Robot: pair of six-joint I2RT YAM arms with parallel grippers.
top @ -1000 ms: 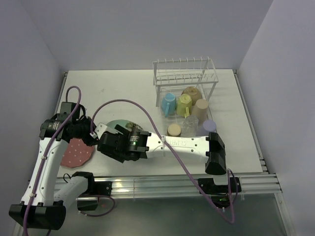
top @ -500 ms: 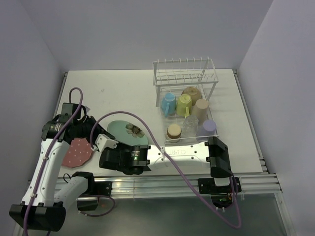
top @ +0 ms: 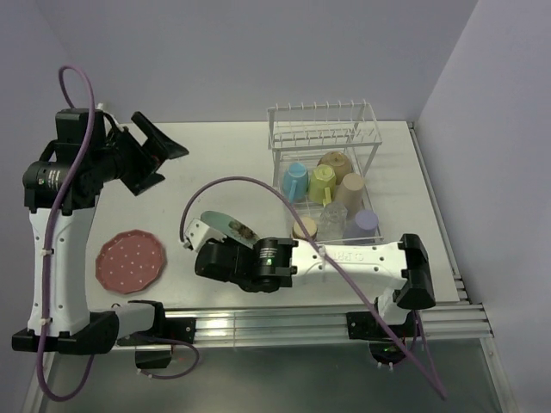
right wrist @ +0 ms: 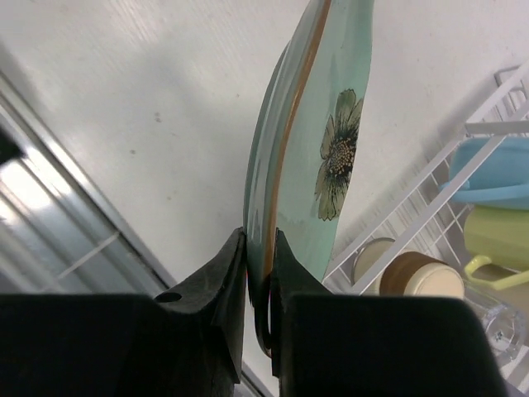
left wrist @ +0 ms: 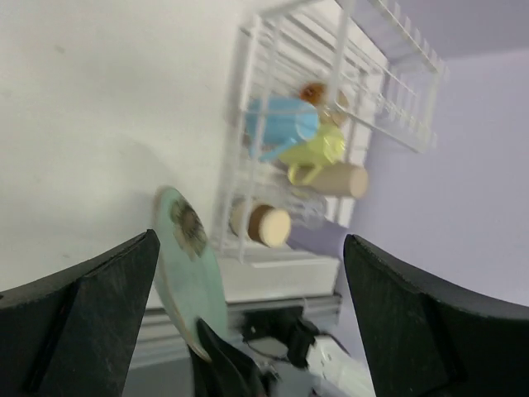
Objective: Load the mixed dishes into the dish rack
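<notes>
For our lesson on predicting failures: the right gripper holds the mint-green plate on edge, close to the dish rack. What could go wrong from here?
1. The right gripper pinches the mint-green plate only at its rim. Tilted on edge, the plate might swivel or slip out.
2. The lower basket of the dish rack is crowded with cups. Moving in, the plate could knock the nearest cup at the front corner.
</notes>
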